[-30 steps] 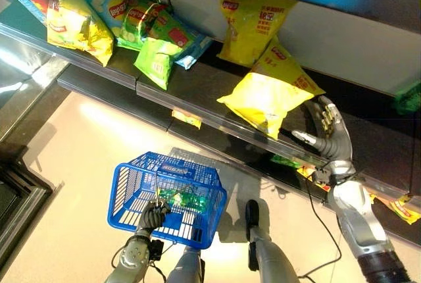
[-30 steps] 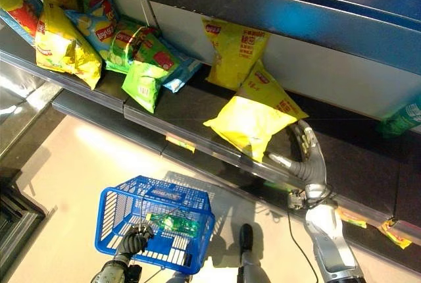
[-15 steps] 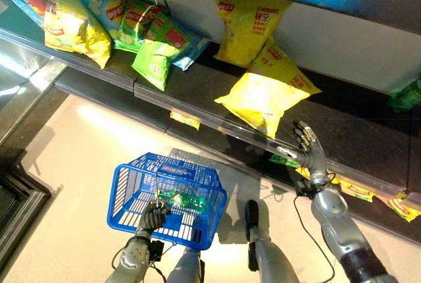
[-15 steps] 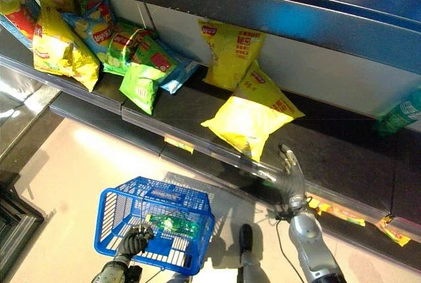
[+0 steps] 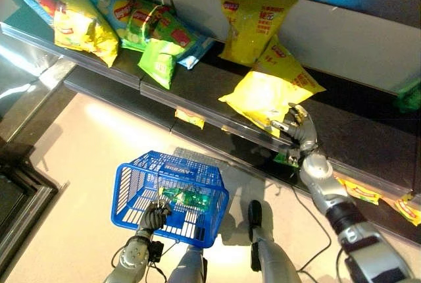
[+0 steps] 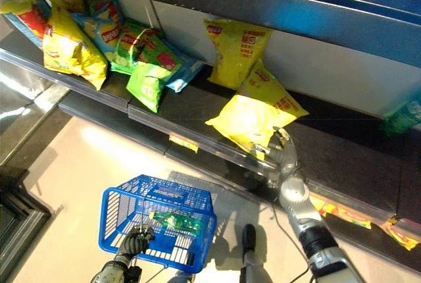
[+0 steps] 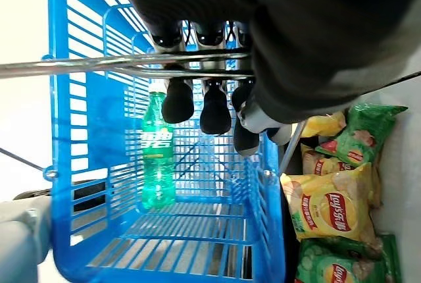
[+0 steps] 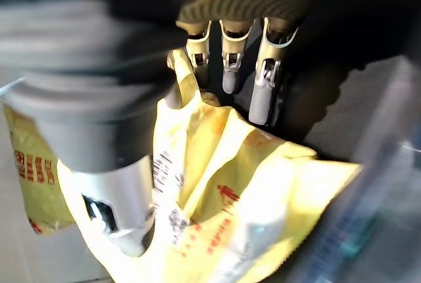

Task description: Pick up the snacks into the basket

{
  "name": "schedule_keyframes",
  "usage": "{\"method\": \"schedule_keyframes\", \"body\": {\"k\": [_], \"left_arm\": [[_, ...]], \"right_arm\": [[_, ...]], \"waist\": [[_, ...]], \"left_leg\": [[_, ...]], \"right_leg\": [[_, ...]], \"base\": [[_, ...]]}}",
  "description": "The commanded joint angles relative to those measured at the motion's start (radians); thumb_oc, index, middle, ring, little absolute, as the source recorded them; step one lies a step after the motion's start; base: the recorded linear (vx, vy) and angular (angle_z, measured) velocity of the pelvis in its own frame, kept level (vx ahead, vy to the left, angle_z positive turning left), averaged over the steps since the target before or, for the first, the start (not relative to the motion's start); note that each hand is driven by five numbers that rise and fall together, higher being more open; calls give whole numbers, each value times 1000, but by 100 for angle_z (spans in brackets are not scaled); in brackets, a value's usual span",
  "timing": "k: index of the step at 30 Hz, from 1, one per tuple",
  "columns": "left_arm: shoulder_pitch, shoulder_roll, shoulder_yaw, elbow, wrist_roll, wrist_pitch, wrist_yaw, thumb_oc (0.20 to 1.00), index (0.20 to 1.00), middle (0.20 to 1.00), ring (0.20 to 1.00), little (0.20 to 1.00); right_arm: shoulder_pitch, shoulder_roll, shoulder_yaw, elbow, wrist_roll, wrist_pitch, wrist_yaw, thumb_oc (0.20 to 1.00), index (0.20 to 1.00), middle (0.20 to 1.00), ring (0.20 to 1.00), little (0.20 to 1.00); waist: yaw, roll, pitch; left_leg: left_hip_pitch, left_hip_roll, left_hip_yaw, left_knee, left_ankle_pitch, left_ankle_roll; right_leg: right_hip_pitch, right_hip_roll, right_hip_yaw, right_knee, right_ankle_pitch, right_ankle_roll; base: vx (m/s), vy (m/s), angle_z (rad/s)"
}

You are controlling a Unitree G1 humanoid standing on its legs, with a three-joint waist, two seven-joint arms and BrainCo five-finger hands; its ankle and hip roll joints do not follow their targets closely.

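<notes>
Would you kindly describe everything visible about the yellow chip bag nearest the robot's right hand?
The yellow chip bag is a puffed, glossy foil-like pouch with red print and crimped ends. It lies tilted on the dark shelf, its lower corner over the front edge, its top leaning against a second yellow bag standing behind it. The right hand is at its lower right corner, fingers on one side and thumb on the other, relaxed rather than clamped.

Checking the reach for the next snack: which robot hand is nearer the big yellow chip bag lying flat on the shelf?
Right. The right robot hand is at the yellow chip bag's lower edge; the left robot hand is down at the blue plastic basket.
</notes>
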Motion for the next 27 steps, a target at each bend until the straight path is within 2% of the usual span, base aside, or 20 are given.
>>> {"method": "schedule_keyframes", "body": {"k": [1, 9, 13, 23, 27], "left_arm": [[40, 99, -4, -86, -17, -69, 7, 200, 200, 200, 200, 200], [35, 107, -13, -94, -29, -65, -2, 200, 200, 200, 200, 200], [25, 111, -21, -100, -33, -61, -4, 200, 200, 200, 200, 200], [12, 111, -28, -100, -36, -59, 0, 200, 200, 200, 200, 200], [4, 102, -24, -91, -37, -58, 3, 200, 200, 200, 200, 200]], "right_arm": [[-86, -16, 49, 3, 59, -29, 20, 1000, 1000, 1000, 1000, 1000], [-186, -6, 87, 42, 120, -20, 39, 1000, 1000, 1000, 1000, 1000], [-230, 29, 95, 64, 194, -22, 51, 1000, 1000, 1000, 1000, 1000], [-268, 71, 142, 66, 158, -15, 54, 1000, 1000, 1000, 1000, 1000], [-235, 84, 143, 11, 178, -25, 68, 1000, 1000, 1000, 1000, 1000]], "waist": [[44, 6, -47], [56, 11, -46], [63, 13, -45], [71, 15, -41], [68, 14, -38]], "left_leg": [[-44, -26, -9, -3, 9, 5], [-45, -27, -12, -3, 10, 5], [-46, -26, -14, -1, 11, 5], [-53, -27, -15, 4, 12, 6], [-54, -29, -17, 2, 16, 6]], "right_leg": [[49, -75, 66, 108, -184, 121], [45, -75, 61, 116, -187, 119], [45, -75, 61, 123, -192, 117], [39, -76, 61, 129, -192, 116], [40, -75, 61, 127, -193, 116]], "base": [[0, 0, 0], [0, -1, 0], [0, 0, 0], [-2, -2, 1], [0, 0, 0]]}}
